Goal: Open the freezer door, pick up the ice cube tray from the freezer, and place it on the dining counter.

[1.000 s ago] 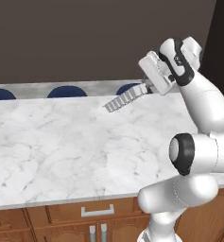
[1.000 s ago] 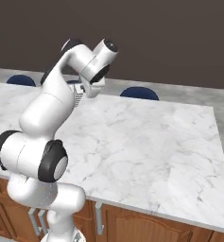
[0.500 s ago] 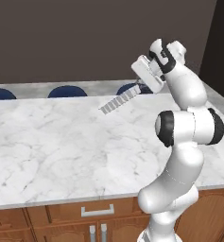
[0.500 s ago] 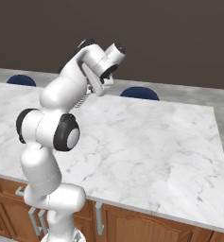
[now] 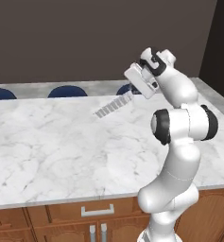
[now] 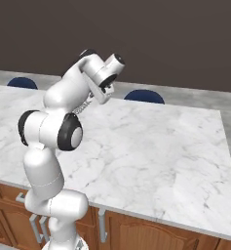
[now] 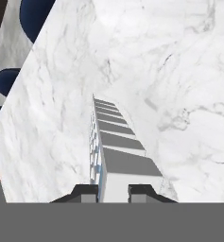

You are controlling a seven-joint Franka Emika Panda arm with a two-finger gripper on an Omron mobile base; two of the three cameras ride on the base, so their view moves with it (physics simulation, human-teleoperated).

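The two-finger gripper (image 7: 112,191) is clamping one end of the pale-blue compartmented ice cube tray (image 5: 112,106), tilted above the white marble dining counter's (image 5: 52,142) far edge, and should level it before lowering.

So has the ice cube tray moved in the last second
Yes. In the left base view the ice cube tray, held by the gripper, has shifted slightly left across the dining counter and down toward it.

The surface (image 5: 52,151) is white marble with grey veins over brown wooden cabinets (image 5: 42,222). The ice cube tray (image 7: 116,151) looks pale grey-white with blue edging. Dark blue chairs (image 5: 67,91) behind.
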